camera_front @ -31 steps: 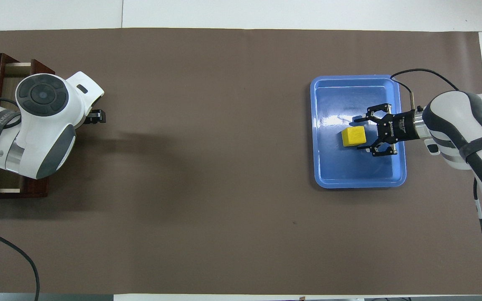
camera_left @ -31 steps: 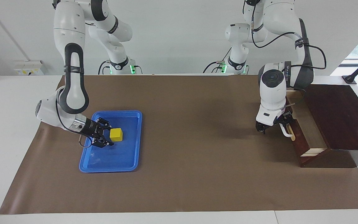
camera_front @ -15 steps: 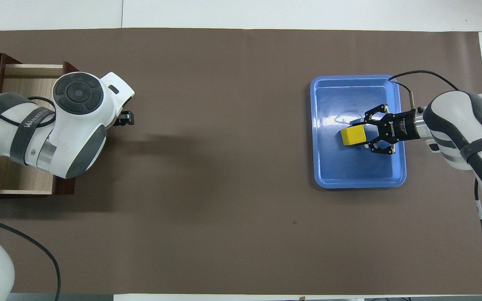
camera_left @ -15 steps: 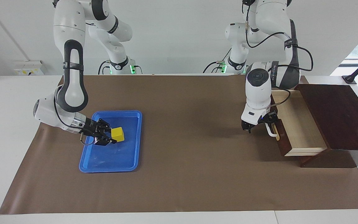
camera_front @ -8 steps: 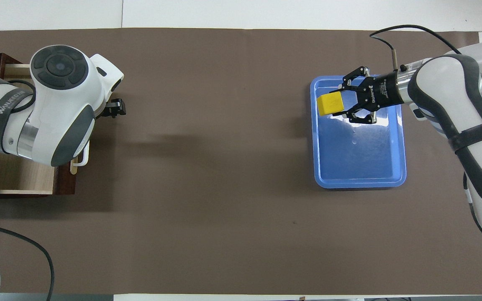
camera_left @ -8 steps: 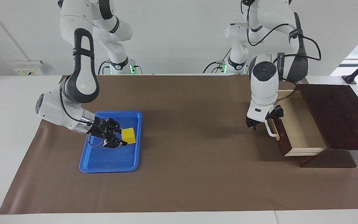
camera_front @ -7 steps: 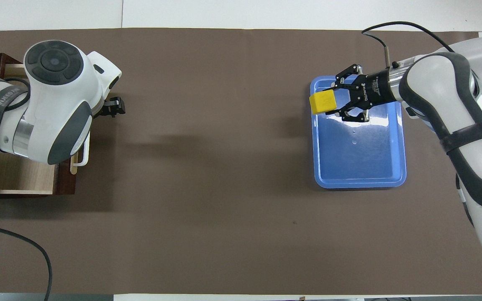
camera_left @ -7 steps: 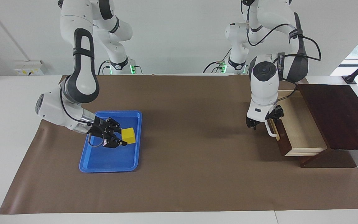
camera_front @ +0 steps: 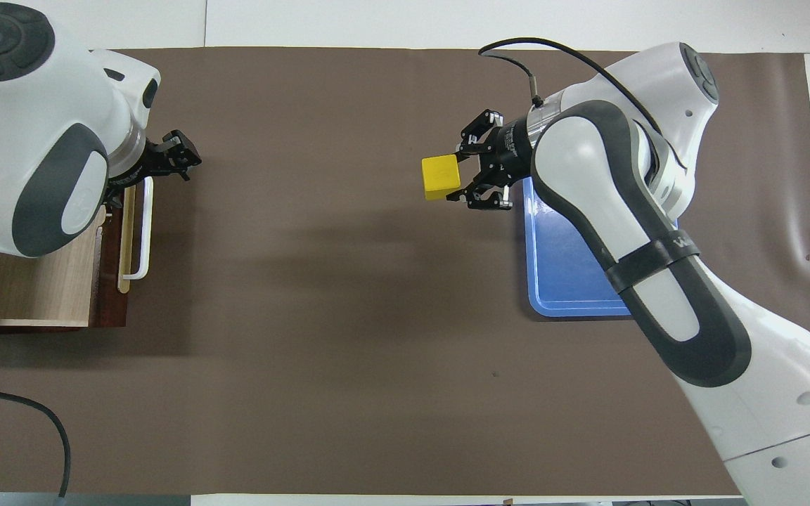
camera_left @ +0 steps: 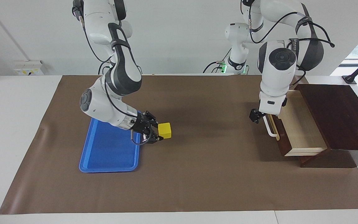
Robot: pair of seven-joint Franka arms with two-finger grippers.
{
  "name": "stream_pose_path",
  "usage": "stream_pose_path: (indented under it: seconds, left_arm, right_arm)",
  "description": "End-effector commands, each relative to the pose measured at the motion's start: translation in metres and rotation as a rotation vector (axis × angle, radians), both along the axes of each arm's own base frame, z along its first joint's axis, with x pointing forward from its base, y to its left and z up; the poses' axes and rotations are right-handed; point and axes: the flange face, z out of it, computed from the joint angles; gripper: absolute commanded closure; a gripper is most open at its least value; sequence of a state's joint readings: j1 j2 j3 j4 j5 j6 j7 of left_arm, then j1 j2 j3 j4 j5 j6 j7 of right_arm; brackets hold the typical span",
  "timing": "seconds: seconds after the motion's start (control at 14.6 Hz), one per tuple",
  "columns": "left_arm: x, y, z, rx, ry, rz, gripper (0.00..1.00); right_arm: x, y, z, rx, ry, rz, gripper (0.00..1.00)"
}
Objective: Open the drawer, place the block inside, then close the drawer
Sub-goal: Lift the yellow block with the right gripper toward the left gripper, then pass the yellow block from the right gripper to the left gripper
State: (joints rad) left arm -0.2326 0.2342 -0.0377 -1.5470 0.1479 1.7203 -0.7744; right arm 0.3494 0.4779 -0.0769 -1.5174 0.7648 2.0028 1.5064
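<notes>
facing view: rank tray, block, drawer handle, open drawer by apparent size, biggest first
1. Drawer and tray: look close in size, and the right arm hides part of the tray, so no ranking.
3. Handle.
4. Block, held up by the right gripper.

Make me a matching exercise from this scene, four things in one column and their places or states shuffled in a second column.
Things:
1. block
2. drawer
3. blue tray
4. left pincer

States:
A. lying on the brown mat with nothing in it
B. pulled open, pale inside showing
C. held in the right pincer above the mat
D. up in the air beside the drawer's white handle, holding nothing

Pairs: 1-C, 2-B, 3-A, 4-D
</notes>
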Motion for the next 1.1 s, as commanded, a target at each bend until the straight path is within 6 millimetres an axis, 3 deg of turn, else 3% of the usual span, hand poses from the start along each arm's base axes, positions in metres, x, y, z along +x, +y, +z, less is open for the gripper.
stream_pose_path:
  seconds: [0.0,0.14,0.21,0.34,0.48,0.69,0.82,0.96,1.03]
  left_arm:
    - [0.002,-0.004,0.017,-0.078,-0.011,0.230,0.00]
    - [-0.010,-0.007,0.035,-0.099,-0.012,0.368,0.00]
    - [-0.010,-0.010,0.037,-0.113,-0.019,0.444,0.00]
    - [-0.005,-0.014,0.038,-0.152,-0.053,0.688,0.00]
    - [-0.002,-0.023,0.042,-0.196,-0.038,0.783,0.00]
    - [0.019,-0.036,0.035,-0.203,-0.031,0.941,0.00]
    - [0.025,-0.070,0.029,-0.182,-0.019,0.953,0.00]
    - [0.027,-0.090,0.033,-0.199,-0.037,1.024,0.00]
    - [0.022,-0.117,0.023,-0.187,-0.032,1.010,0.00]
  right_arm:
    - [0.005,0.015,0.003,-0.009,-0.018,-0.036,1.00]
    - [0.003,0.019,-0.001,-0.011,-0.029,-0.041,1.00]
    - [-0.002,0.034,0.001,-0.007,-0.035,-0.020,1.00]
    - [-0.003,0.040,0.002,0.015,-0.042,-0.009,1.00]
    - [0.001,0.044,0.002,0.074,-0.049,-0.062,1.00]
    - [-0.006,0.078,0.002,0.109,-0.084,-0.087,1.00]
    - [-0.004,0.081,0.004,0.135,-0.091,-0.118,1.00]
    - [-0.010,0.095,0.001,0.133,-0.091,-0.103,1.00]
    - [-0.010,0.099,-0.007,0.125,-0.087,-0.113,1.00]
